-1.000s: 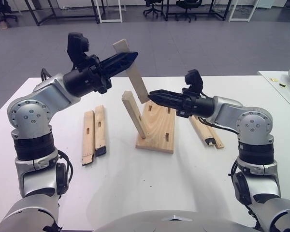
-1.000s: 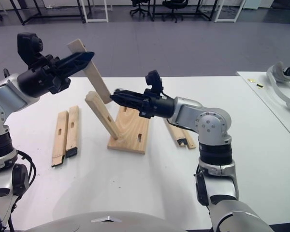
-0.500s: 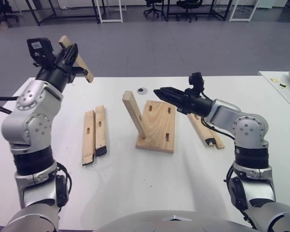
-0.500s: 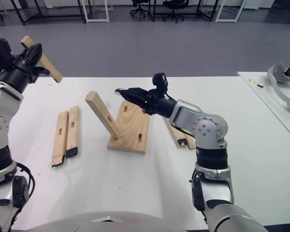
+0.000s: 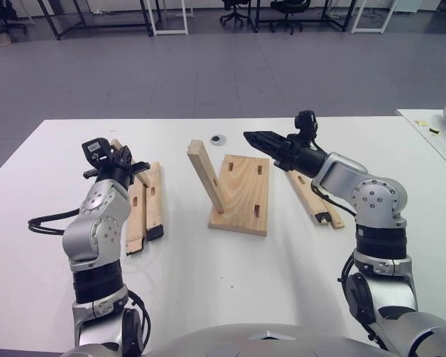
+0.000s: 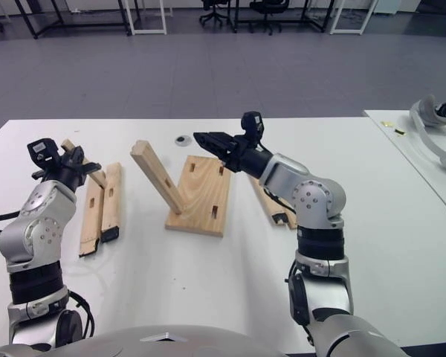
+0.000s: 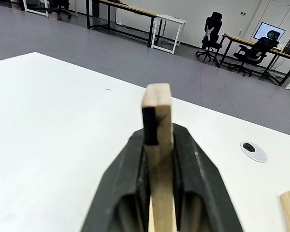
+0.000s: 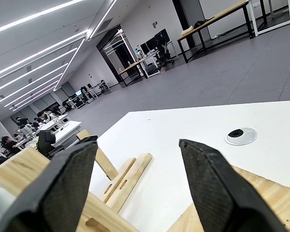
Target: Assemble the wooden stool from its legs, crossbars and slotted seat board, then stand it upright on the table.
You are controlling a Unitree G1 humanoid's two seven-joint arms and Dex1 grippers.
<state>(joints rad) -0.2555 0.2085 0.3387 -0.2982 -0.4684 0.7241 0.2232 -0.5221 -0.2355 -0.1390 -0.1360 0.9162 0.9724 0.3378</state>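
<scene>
Well, left eye: a pale slotted wooden seat board [image 5: 241, 195] lies on the white desk [image 5: 208, 282], one light wooden leg [image 5: 206, 175] tilting up from its near left corner. Right eye: the left pincer [image 6: 80, 168] sits low beside two flat wooden legs [image 6: 111, 197]. Left wrist: its fingers [image 7: 121, 179] pinch a thin wooden crossbar [image 7: 162, 159]. Right wrist: the right pincer [image 8: 137, 144] is spread wide near the board

Seat board [image 5: 244, 195] and legs [image 5: 154, 195] are pale, grained wood — the held crossbar [image 7: 158, 104] has a black end; left hand [image 7: 158, 142] and right hand [image 8: 135, 147] black, desk [image 5: 223, 279] white.
</scene>
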